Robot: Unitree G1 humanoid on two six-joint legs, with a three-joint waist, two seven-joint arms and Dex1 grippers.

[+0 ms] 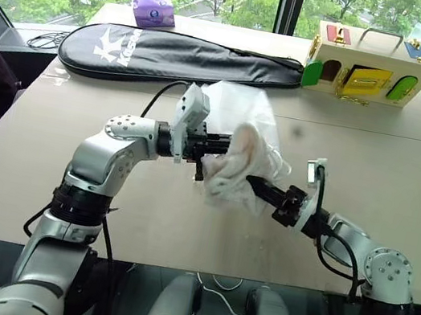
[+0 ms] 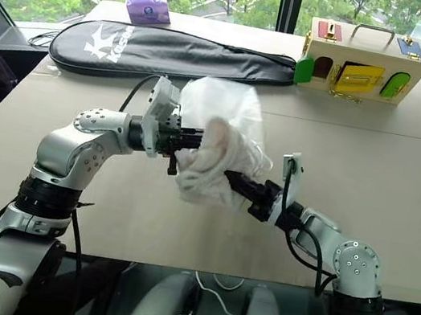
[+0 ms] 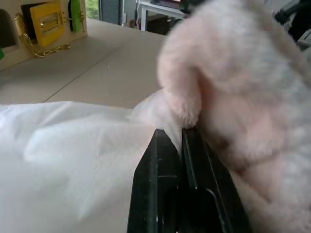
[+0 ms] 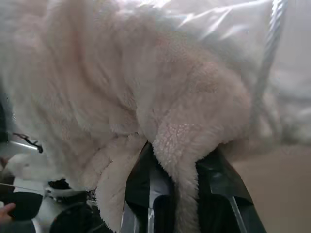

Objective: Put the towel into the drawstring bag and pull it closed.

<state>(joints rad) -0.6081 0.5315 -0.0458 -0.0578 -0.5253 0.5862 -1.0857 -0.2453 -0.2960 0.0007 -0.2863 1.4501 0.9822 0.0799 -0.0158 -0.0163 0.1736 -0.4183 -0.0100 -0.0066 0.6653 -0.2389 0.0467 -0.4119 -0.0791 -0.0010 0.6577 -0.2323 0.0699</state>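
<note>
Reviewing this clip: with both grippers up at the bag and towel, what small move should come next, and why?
Probably the right gripper should push the towel deeper into the drawstring bag. The left gripper is shut on the bag's edge, holding it above the table, and the right is shut on the towel, much of which bulges outside the thin fabric.

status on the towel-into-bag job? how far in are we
Done: both items are lifted off the table. In hand: left gripper is shut on the drawstring bag; right gripper is shut on the towel, held against the bag. Left: towel looks mostly outside still; the cords hang loose, mouth not pulled closed.
</note>
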